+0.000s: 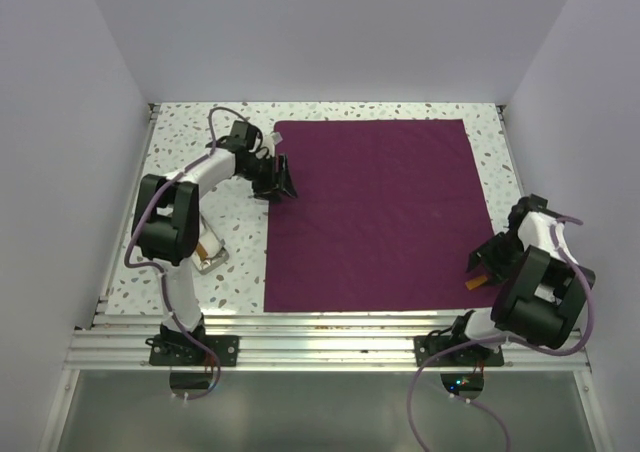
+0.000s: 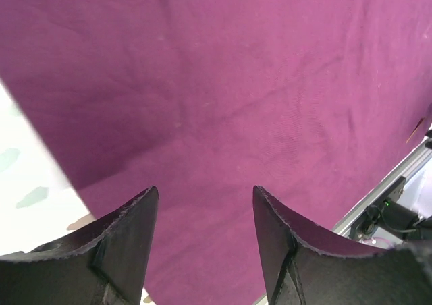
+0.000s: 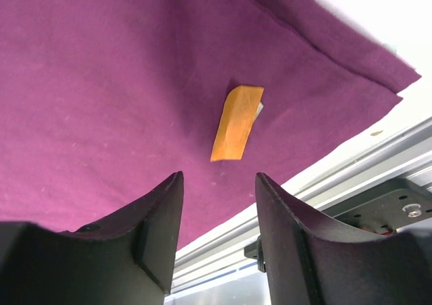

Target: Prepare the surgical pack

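The dark purple cloth [image 1: 380, 212] of the surgical pack lies spread flat over the right part of the speckled table. My left gripper [image 1: 283, 184] hovers at the cloth's left edge, open and empty; in the left wrist view the left gripper [image 2: 206, 190] has only cloth [image 2: 236, 82] beneath it. My right gripper [image 1: 483, 262] is over the cloth's near right corner. In the right wrist view the right gripper [image 3: 219, 175] is open with nothing between the fingers, above the cloth [image 3: 101, 82]. A small steel tray [image 1: 212, 260] sits left of the cloth, partly hidden by the left arm.
An orange tab [image 3: 236, 123] lies on the cloth's near right corner, just ahead of my right fingers; the same orange tab [image 1: 470, 284] shows from above. The aluminium rail [image 1: 320, 337] runs along the near table edge. White walls enclose the table on three sides.
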Action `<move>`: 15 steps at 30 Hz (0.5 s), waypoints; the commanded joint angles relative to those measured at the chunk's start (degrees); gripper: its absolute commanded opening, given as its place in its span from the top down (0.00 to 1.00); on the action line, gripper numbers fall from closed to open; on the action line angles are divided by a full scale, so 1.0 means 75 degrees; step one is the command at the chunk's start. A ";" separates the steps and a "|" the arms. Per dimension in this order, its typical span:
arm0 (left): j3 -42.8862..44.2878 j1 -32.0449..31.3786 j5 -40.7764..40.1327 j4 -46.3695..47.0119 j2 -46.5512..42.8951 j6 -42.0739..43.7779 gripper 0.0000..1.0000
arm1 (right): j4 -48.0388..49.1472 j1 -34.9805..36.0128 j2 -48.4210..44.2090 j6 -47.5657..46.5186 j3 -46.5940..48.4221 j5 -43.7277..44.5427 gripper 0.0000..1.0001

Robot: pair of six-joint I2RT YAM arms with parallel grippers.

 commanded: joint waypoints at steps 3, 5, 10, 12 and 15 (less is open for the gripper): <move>0.0329 -0.0172 0.0232 -0.0030 0.0088 0.0146 0.38 | 0.0291 -0.0048 0.0386 0.0128 0.0047 0.0408 0.53; 0.0364 -0.0183 0.0232 -0.0030 0.0111 0.0169 0.37 | 0.0373 -0.0048 0.0607 0.0163 0.0047 0.0467 0.55; 0.0376 -0.0218 0.0267 -0.0030 0.0170 0.0204 0.37 | 0.0548 -0.0060 0.0925 0.0081 0.0105 0.0560 0.57; 0.0364 -0.0230 0.0337 -0.0019 0.0181 0.0216 0.37 | 0.0560 -0.0060 0.1053 0.0093 0.0129 0.0572 0.57; 0.0376 -0.0242 0.0361 -0.0007 0.0216 0.0204 0.37 | 0.0596 -0.0060 0.1206 0.0128 0.0105 0.0701 0.59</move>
